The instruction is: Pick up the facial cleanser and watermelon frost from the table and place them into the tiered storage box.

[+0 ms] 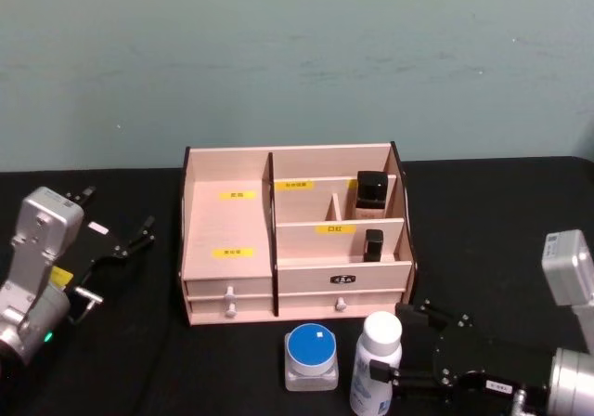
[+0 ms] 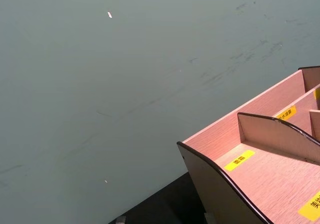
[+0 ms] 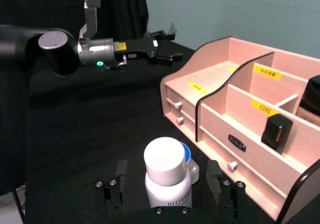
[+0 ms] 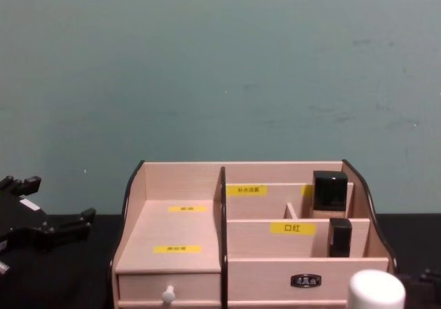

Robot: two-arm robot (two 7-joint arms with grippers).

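At the left of the black table (image 1: 186,360), the left gripper (image 1: 117,215) is held beside the tiered storage box (image 1: 213,221), a light wooden organiser with dark curved side edges and yellow labels. Its jaws are spread wide and nothing is held in them. In front of the box's drawers, a low clear jar with a round blue lid (image 1: 311,355) is seen, and just beside it on the right stands a white upright bottle with a rounded white cap (image 1: 377,363). The bottle's long axis is vertical. It is straddled by the right gripper (image 3: 166,176), whose open jaws stand one on each side with a gap left to each, so nothing is gripped yet. The right arm is judged much the nearer. Only a last short move of the hand and then a closing of the jaws appear to be needed.
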